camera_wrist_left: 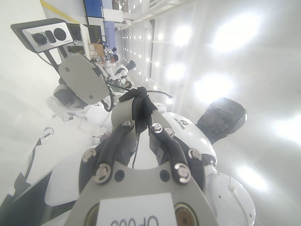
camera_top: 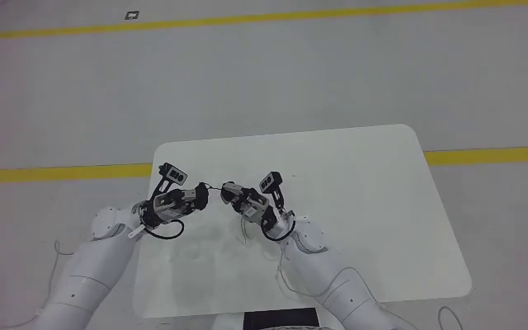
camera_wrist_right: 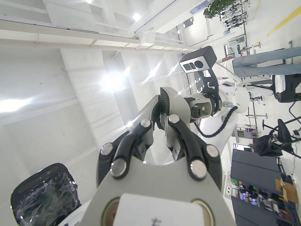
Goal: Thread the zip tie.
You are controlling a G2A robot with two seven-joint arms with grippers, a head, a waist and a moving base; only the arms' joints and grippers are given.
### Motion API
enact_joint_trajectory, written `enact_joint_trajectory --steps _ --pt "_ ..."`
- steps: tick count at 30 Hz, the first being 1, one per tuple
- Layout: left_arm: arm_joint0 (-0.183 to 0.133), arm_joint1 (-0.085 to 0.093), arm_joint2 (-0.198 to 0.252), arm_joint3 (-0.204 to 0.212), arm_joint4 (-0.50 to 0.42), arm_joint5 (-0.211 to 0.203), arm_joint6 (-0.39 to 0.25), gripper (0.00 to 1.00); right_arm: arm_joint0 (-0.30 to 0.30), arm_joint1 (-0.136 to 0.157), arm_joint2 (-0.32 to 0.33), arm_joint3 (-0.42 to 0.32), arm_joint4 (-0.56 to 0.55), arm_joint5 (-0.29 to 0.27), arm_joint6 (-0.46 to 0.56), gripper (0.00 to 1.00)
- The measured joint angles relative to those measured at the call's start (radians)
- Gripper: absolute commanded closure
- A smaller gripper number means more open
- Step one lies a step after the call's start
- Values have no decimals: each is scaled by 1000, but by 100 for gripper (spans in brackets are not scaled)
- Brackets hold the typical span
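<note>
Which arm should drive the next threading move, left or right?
Probably right. The left gripper is shut on the zip tie, whose end sticks out free past its fingertips. The right gripper sits close by, pressed shut, better used as the moving side.

Left gripper point(camera_wrist_left: 141, 97) now: grey fingers point(camera_wrist_left: 122, 109), black link bars point(camera_wrist_left: 169, 142) behind them pinned with silver screws point(camera_wrist_left: 156, 127), a white label point(camera_wrist_left: 136, 208) further back on the grey plate point(camera_wrist_left: 141, 177); right gripper point(camera_wrist_right: 162, 96), same build, ribbed black pads point(camera_wrist_right: 164, 111) inside its fingers; white arm shells point(camera_top: 91, 264) behind, and a braided black cable point(camera_wrist_right: 219, 127) alongside.
</note>
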Motion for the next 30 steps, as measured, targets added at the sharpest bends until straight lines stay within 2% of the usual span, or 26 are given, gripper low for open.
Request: enact_joint_trajectory --steps 30 --pt "0 0 0 0 0 0 0 100 2 9 2 45 3 0 -32 100"
